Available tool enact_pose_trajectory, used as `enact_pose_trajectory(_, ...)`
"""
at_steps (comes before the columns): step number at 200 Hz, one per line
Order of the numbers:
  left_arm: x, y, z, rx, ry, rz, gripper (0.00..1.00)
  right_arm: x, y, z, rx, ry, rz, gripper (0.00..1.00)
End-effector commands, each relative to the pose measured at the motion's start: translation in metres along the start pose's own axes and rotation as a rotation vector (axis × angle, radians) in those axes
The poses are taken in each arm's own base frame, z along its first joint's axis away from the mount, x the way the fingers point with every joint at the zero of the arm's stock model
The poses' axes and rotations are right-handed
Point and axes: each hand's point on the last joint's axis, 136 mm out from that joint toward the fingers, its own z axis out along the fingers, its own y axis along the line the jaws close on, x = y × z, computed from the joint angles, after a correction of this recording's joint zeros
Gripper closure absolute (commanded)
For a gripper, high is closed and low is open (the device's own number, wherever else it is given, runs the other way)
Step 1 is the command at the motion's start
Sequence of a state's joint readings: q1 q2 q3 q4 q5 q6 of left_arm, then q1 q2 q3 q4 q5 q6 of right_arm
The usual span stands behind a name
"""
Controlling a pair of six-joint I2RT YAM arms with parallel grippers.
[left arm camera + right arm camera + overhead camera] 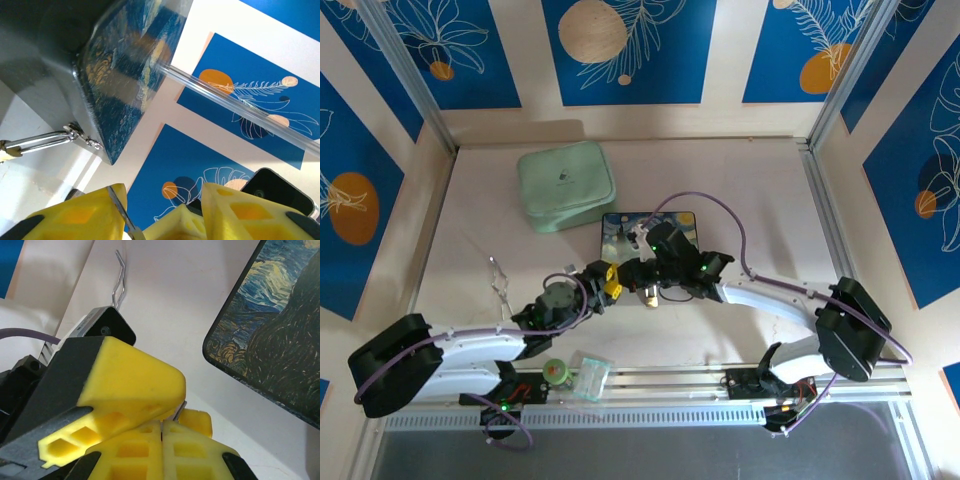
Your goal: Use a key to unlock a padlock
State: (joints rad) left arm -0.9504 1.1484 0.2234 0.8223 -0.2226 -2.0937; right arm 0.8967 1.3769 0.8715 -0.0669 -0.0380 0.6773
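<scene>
Padlock (30, 145) hangs locked on the box (120, 75). Beside the box, my right gripper (162, 432) pinches the key (180, 408), left gripper (162, 190) half-open around it.

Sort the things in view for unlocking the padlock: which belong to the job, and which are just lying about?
For the job:
- padlock
- key
- box, with the padlock through its latch

Lying about:
- green pouch
- wire loop
- clear tub on the near rail
</scene>
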Motion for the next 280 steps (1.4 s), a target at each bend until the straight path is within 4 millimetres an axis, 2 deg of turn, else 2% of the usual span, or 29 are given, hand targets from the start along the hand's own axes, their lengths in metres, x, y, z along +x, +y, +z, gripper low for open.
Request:
enact_pose_trajectory(1,-0.008,0.018,-0.002,-0.062,-0.025,-0.014,0.62,-0.013,0.015,-0.011,-0.052,-0.064,-0.03,0.98)
enact_pose_trajectory(21,-0.01,0.023,-0.002,-0.083,-0.03,-0.01,0.66,-0.012,0.013,-0.012,-0.051,-0.059,-0.027,0.98)
enact_pose_trajectory(58,-0.021,0.03,-0.004,-0.103,-0.058,-0.01,0.86,-0.01,0.008,-0.015,-0.046,-0.065,-0.016,0.98)
enact_pose_trajectory(97,-0.018,0.029,-0.003,-0.122,-0.044,0.014,1.0,-0.009,0.006,-0.017,-0.067,-0.057,-0.007,0.98)
enact_pose_trajectory(123,-0.019,0.026,-0.001,-0.119,-0.046,0.05,1.0,-0.006,0.005,-0.017,-0.067,-0.041,-0.009,0.95)
enact_pose_trajectory(127,-0.019,0.025,-0.001,-0.116,-0.045,0.064,1.0,-0.007,0.004,-0.018,-0.066,-0.045,-0.002,0.92)
enact_pose_trajectory(132,-0.019,0.022,0.0,-0.111,-0.046,0.088,1.0,-0.008,0.002,-0.019,-0.066,-0.049,0.012,0.82)
enact_pose_trajectory(141,-0.018,0.016,0.001,-0.106,-0.046,0.143,1.0,-0.01,0.0,-0.024,-0.081,-0.058,0.046,0.52)
enact_pose_trajectory(148,-0.018,0.009,0.002,-0.092,-0.047,0.21,1.0,-0.013,-0.003,-0.027,-0.085,-0.072,0.087,0.32)
enact_pose_trajectory(153,-0.018,0.002,0.002,-0.075,-0.048,0.267,1.0,-0.016,-0.006,-0.031,-0.081,-0.085,0.127,0.04)
enact_pose_trajectory(155,-0.018,-0.001,0.002,-0.07,-0.049,0.288,1.0,-0.017,-0.008,-0.032,-0.078,-0.09,0.141,0.0)
enact_pose_trajectory(167,-0.019,-0.015,0.001,-0.051,-0.062,0.407,1.0,-0.026,-0.011,-0.04,-0.076,-0.119,0.182,0.01)
enact_pose_trajectory(192,-0.02,-0.043,-0.006,-0.004,-0.116,0.591,1.0,-0.043,-0.004,-0.054,-0.106,-0.196,0.187,0.01)
enact_pose_trajectory(217,-0.012,-0.068,-0.014,0.038,-0.129,0.715,1.0,-0.046,0.004,-0.062,-0.193,-0.242,0.191,0.0)
enact_pose_trajectory(248,0.01,-0.099,-0.017,0.142,-0.088,0.819,1.0,-0.048,0.021,-0.063,-0.348,-0.273,0.16,0.18)
enact_pose_trajectory(280,0.024,-0.109,-0.013,0.244,-0.04,0.808,1.0,-0.054,0.044,-0.068,-0.519,-0.291,0.137,0.28)
